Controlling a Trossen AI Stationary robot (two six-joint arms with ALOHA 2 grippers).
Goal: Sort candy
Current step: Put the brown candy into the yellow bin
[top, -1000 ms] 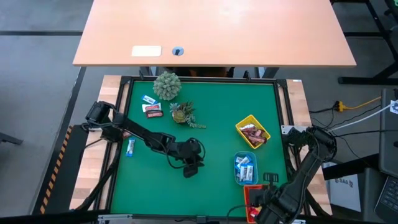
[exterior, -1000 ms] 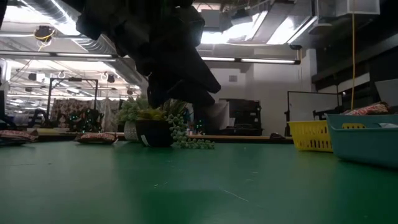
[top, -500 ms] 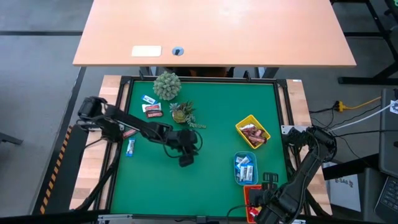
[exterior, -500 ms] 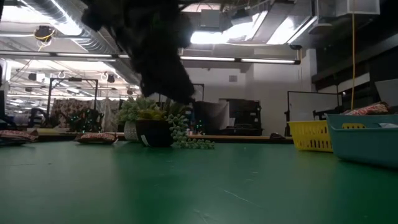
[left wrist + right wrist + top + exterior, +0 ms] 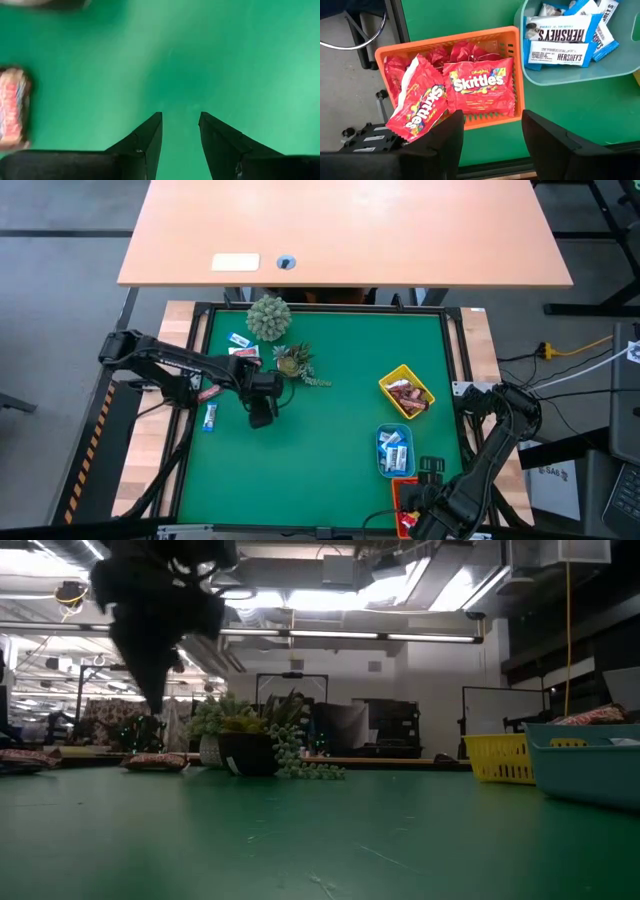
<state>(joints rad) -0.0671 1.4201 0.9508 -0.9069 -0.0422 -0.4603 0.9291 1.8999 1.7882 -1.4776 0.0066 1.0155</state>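
Loose candy lies on the green mat's left part: a blue-and-white wrapper point(image 5: 239, 340), maroon bars point(image 5: 245, 360) by the small plant, and another blue-and-white wrapper point(image 5: 209, 417) near the left edge. My left gripper point(image 5: 262, 416) hovers open above bare mat between them, holding nothing. In its wrist view, a maroon bar point(image 5: 12, 107) lies off to one side of my left gripper point(image 5: 180, 125). My right gripper point(image 5: 492, 120) waits open at the near right corner above the orange tray point(image 5: 512, 47), which holds red packets point(image 5: 479, 85).
Two potted plants point(image 5: 268, 317) point(image 5: 293, 362) stand at the far left. The yellow tray point(image 5: 392, 380) holds maroon bars and the blue tray point(image 5: 381, 460) holds blue-and-white wrappers. The mat's middle point(image 5: 340, 420) is bare. A wooden desk point(image 5: 350, 230) stands beyond the far edge.
My left gripper has swept from the near middle of the mat toward the left and far edges, ending close to the loose candy. In the low view it has moved well to the left. My right gripper has opened wider; nothing else has moved.
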